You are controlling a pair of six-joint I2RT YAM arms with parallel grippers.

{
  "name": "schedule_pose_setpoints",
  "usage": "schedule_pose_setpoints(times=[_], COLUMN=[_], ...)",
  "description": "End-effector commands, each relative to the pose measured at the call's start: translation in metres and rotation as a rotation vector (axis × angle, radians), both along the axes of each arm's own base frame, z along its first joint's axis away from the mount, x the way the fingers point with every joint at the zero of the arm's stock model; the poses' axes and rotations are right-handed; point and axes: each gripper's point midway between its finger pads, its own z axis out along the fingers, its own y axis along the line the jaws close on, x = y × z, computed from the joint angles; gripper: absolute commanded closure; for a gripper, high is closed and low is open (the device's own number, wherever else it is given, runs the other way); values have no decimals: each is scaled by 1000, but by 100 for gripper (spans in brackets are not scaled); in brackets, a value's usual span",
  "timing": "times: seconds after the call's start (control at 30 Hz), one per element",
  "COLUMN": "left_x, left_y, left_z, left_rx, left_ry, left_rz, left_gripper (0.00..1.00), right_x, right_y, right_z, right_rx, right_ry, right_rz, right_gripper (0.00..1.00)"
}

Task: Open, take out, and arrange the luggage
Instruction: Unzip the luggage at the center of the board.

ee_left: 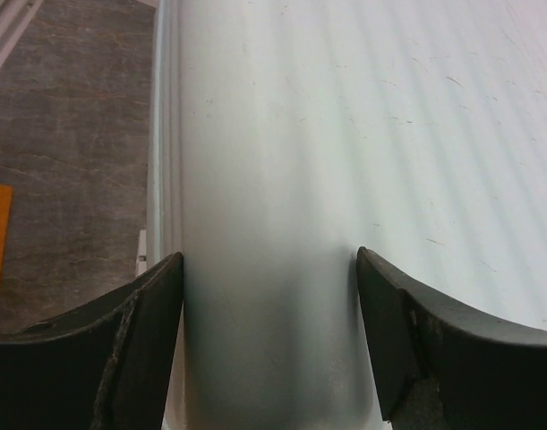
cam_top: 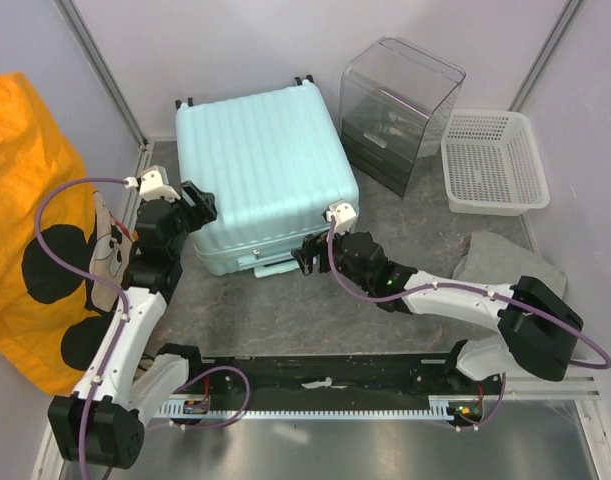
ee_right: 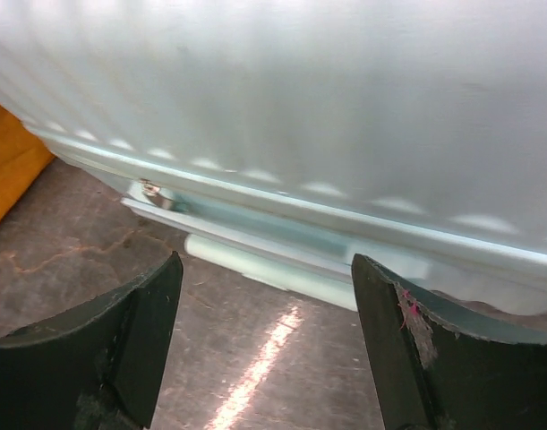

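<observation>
The task is at its very beginning, as far as I can judge. The mint hard-shell suitcase (cam_top: 265,175) lies flat on the grey table (cam_top: 285,320), with its ribbed lid facing up and its wheels on the far side. It is closed: the seam between the two shells shows no gap, and no lining or content is visible. So the opening is not yet done, and the taking out and the arranging are also left.

The left gripper (cam_top: 200,205) is at the near left corner of the suitcase. Its fingers (ee_left: 139,340) are spread wide, with the rounded edge of the shell seen between them. I cannot tell if they touch the shell. The right gripper (cam_top: 307,255) is low at the near side of the suitcase, just in front of the seam. Its fingers (ee_right: 407,349) are also spread and hold nothing. A small metal part (ee_right: 150,190), perhaps the zipper pull, sits on the seam to the left of this gripper.

To the right of the suitcase stand a clear plastic box (cam_top: 400,110) and a white mesh basket (cam_top: 493,160), and a grey cloth (cam_top: 510,262) lies nearer. An orange bag (cam_top: 25,200) is to the left of the suitcase. In my judgement, the first real step is to free the seam and lift the lid
</observation>
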Motion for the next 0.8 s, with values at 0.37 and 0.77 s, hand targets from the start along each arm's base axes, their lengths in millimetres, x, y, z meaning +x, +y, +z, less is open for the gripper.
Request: schedule_pose_setpoints(times=[0.37, 0.77], left_x=[-75, -80], left_y=[-173, -149], left_z=[-40, -5], left_rx=[-226, -127], left_ry=[171, 167], left_rz=[-725, -690], left_gripper=[23, 9], right_x=[-27, -23], right_y=[45, 34], right_z=[11, -16], right_rx=[160, 32], right_ry=[52, 41], right_rz=[-25, -124], right_gripper=[28, 36])
